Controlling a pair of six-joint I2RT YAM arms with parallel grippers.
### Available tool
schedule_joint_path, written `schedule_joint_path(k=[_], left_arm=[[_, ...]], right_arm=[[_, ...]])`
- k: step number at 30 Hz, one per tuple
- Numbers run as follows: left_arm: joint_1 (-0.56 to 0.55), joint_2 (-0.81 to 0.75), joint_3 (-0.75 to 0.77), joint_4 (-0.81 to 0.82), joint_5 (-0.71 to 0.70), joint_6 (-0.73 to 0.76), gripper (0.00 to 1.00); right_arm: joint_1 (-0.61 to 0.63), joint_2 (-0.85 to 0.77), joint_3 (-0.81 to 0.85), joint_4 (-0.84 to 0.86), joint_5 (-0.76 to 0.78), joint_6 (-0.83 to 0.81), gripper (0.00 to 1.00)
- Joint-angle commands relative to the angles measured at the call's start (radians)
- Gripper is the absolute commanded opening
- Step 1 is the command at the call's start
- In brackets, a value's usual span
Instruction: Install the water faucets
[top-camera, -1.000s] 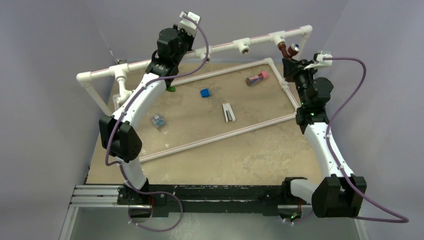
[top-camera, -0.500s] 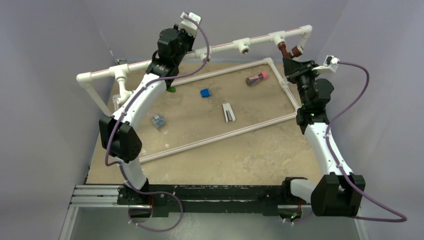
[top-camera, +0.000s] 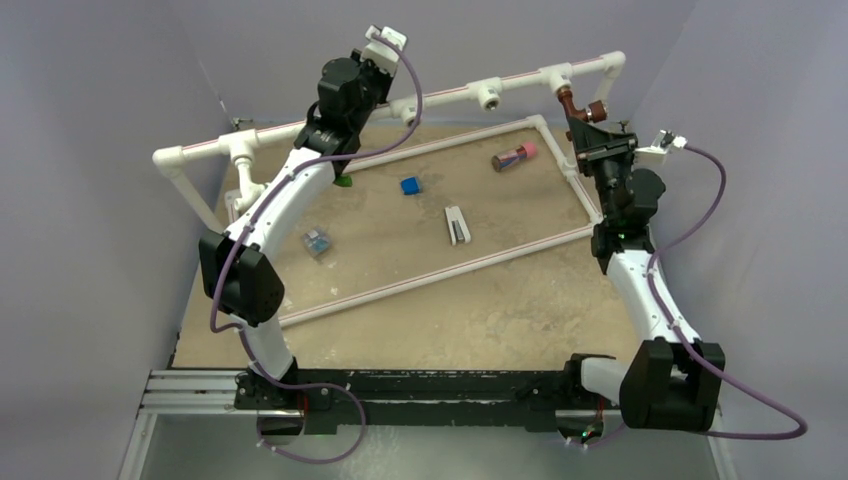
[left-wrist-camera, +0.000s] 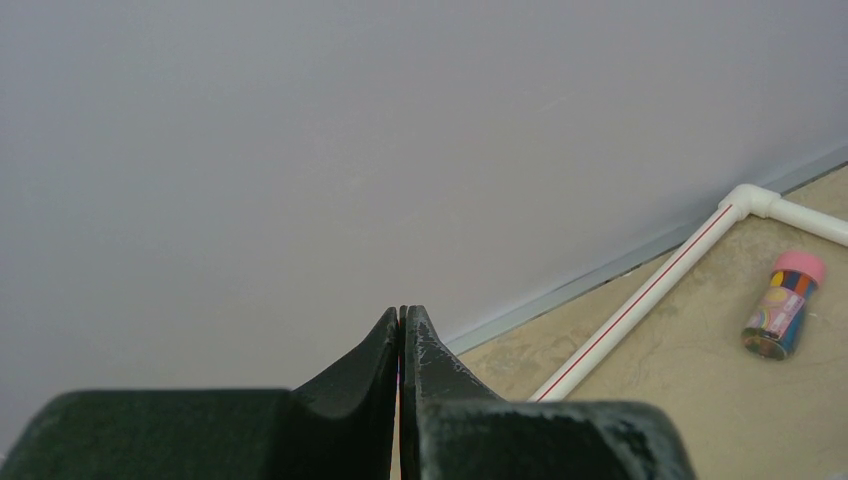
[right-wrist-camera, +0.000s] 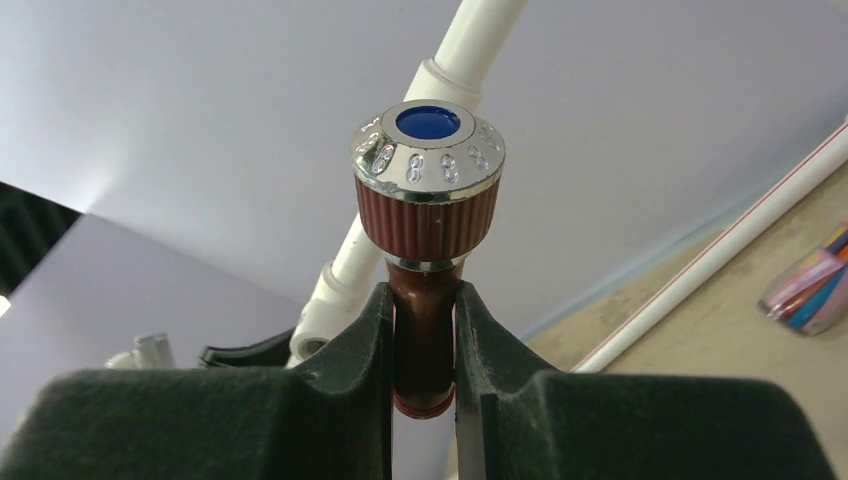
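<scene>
Your right arm (top-camera: 640, 290) runs from the near edge up the table's (top-camera: 480, 320) right side. The right gripper (right-wrist-camera: 422, 300) is clamped on the neck of the reddish-brown faucet (right-wrist-camera: 428, 190), which has a ribbed knob with a chrome rim and blue centre. It is raised at the far-right fitting of the pipe frame (top-camera: 470, 92). Your left arm (top-camera: 285, 195) reaches to the far rail, and the left gripper (left-wrist-camera: 402, 320) is pressed closed on nothing. The green faucet (top-camera: 343, 180) lies on the table just beside its wrist.

reddish-brown faucet (right-wrist-camera: 425, 300): gripped, at pipe frame (top-camera: 520, 77) | green faucet (top-camera: 343, 181): on table (top-camera: 500, 310)
</scene>
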Motion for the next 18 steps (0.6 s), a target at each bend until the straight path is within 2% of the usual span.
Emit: schedule_joint_path(k=[1,11,18], left_arm=[[-0.072,0.026,-0.062,-0.166,0.095,-0.028,0.0],[-0.076,0.028,-0.061,-0.166,0.07,-0.022,0.0],[-0.077,0.03,-0.062,-0.163,0.067,-0.017,0.0]], right_arm=[[0.016,-0.014,-0.029,0.173,-0.086,0.229,0.0],[0.002,-0.005,-0.061,0.26,-0.09,0.395,0.0],[-0.042,-0.022,0.023,0.117,-0.104,0.3,0.0]])
